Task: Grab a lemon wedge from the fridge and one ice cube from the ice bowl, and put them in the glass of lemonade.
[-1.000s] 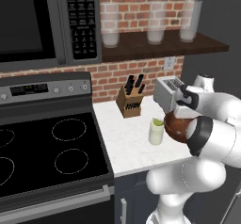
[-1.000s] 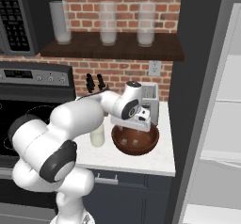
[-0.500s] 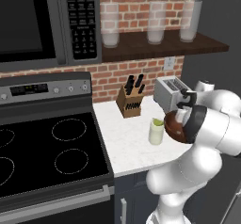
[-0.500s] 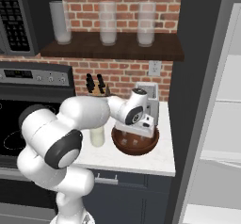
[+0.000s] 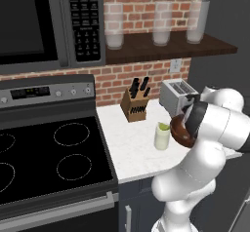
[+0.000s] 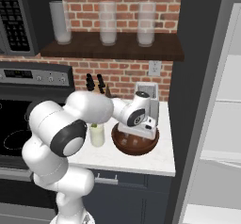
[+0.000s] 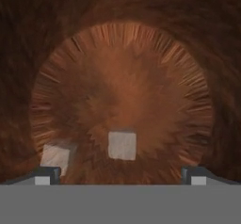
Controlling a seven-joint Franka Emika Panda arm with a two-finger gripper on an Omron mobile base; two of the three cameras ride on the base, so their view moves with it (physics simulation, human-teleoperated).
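The ice bowl [image 6: 134,145] of reddish-brown wood stands on the white counter, and part of its rim [image 5: 177,131] shows past my forearm. My gripper [image 6: 141,134] points down into it, open, with nothing between the fingertips [image 7: 45,175]. In the hand view one ice cube [image 7: 122,145] lies on the bowl's floor [image 7: 127,86] midway between my tips, and a second cube [image 7: 55,155] lies close to the left tip. The glass of lemonade [image 5: 162,136] [image 6: 97,135] stands just left of the bowl, with a yellow-green lemon wedge [image 5: 163,126] at its rim. The fridge [image 6: 221,124] is open at the right.
A toaster [image 5: 176,95] stands behind the bowl against the brick wall, with a knife block [image 5: 135,106] to its left. The black stove [image 5: 49,153] lies left of the counter. Tall frosted glasses [image 5: 161,31] line the shelf above.
My hand has sunk lower into the bowl and my elbow has risen. The jaws have stayed wide. The bowl and the glass have not moved.
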